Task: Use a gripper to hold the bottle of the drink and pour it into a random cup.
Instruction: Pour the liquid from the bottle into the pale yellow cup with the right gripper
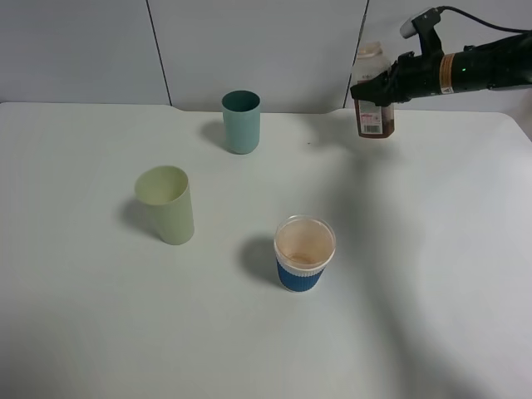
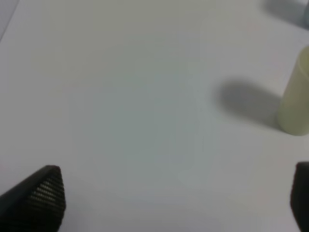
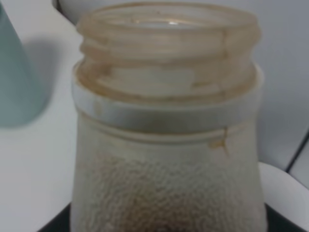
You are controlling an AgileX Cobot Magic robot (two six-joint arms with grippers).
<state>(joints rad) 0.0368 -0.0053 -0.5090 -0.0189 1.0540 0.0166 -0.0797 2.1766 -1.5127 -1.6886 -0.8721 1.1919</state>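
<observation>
My right gripper (image 1: 376, 89) is shut on the bottle of the drink (image 1: 371, 98), a translucent bottle with a red-and-white label and brown liquid, held upright above the table's far right. Its open wide neck (image 3: 169, 58) fills the right wrist view. The pale yellow-green cup (image 1: 166, 204) stands upright at the left middle of the table, far from the bottle. It shows at the edge of the left wrist view (image 2: 295, 99). My left gripper (image 2: 176, 200) is open over bare table, and only its black fingertips (image 2: 41, 195) show.
A teal-green tumbler (image 1: 241, 121) stands at the back centre and also shows in the right wrist view (image 3: 17, 77). A clear cup with a blue sleeve (image 1: 304, 253) stands at the front centre. The white table (image 1: 432, 274) meets a grey wall behind.
</observation>
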